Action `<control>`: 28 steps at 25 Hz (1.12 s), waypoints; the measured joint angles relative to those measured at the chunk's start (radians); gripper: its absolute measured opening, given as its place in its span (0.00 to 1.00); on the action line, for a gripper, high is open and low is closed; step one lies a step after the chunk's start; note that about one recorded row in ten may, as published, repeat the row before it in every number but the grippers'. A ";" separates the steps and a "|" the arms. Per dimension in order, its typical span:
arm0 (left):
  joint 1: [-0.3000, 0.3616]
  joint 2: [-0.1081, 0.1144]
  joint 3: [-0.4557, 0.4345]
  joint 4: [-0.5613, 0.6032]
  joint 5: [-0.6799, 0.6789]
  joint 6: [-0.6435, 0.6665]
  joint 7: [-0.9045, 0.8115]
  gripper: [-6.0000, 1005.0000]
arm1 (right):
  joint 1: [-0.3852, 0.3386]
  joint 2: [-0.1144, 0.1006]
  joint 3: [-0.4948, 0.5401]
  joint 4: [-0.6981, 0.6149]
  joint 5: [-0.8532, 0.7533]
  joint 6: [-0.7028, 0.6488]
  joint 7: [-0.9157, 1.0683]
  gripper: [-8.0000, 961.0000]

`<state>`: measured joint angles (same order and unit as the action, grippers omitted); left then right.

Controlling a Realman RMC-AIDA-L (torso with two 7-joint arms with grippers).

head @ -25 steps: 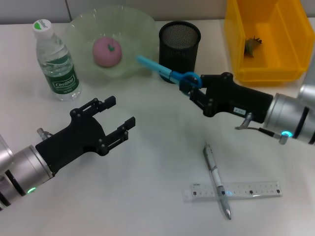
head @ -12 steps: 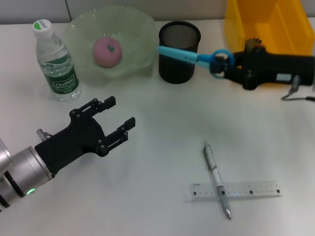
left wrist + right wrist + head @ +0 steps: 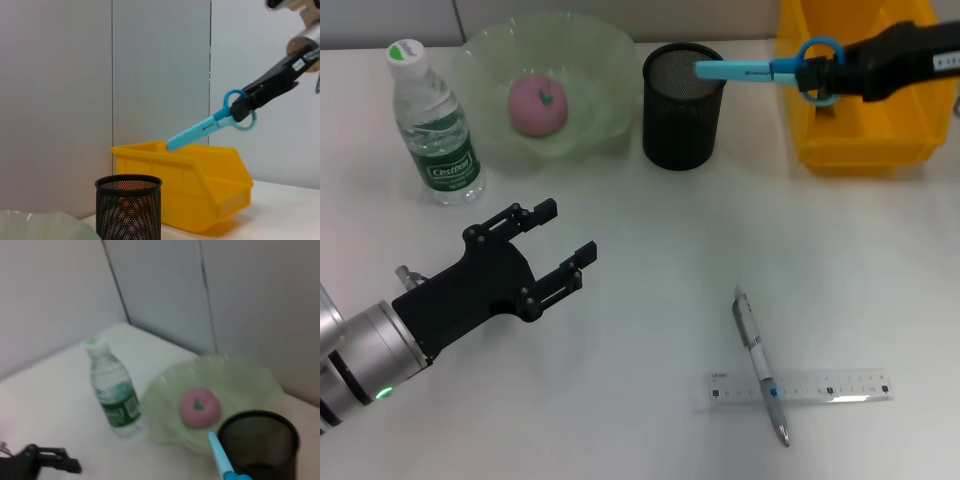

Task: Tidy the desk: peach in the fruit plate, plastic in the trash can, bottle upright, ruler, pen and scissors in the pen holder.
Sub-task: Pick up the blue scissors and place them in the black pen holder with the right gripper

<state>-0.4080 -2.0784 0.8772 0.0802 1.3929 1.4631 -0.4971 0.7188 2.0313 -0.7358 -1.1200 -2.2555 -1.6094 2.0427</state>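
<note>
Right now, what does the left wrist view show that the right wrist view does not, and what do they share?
Only the left wrist view shows the yellow bin and the right pincer shut on the scissors, held in the air, tip angled down toward the pen holder.

Only the right wrist view shows the upright bottle, the peach and the left pincer.

Both show the scissors, pen holder and fruit plate.

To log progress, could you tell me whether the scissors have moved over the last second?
Yes. The scissors, held by the right gripper, moved up and to the right.
</note>
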 joint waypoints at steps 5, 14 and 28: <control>0.000 -0.001 0.000 -0.001 0.000 0.003 0.000 0.67 | 0.085 -0.006 -0.062 -0.044 -0.152 0.012 0.144 0.08; -0.001 -0.002 -0.001 -0.005 0.000 0.005 0.000 0.67 | 0.173 0.000 -0.193 -0.024 -0.282 0.114 0.258 0.08; -0.011 -0.002 -0.003 -0.014 -0.002 0.015 0.000 0.67 | 0.264 0.017 -0.301 0.184 -0.303 0.314 0.281 0.08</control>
<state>-0.4187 -2.0801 0.8744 0.0659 1.3912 1.4784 -0.4970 0.9832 2.0486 -1.0364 -0.9363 -2.5588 -1.2957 2.3241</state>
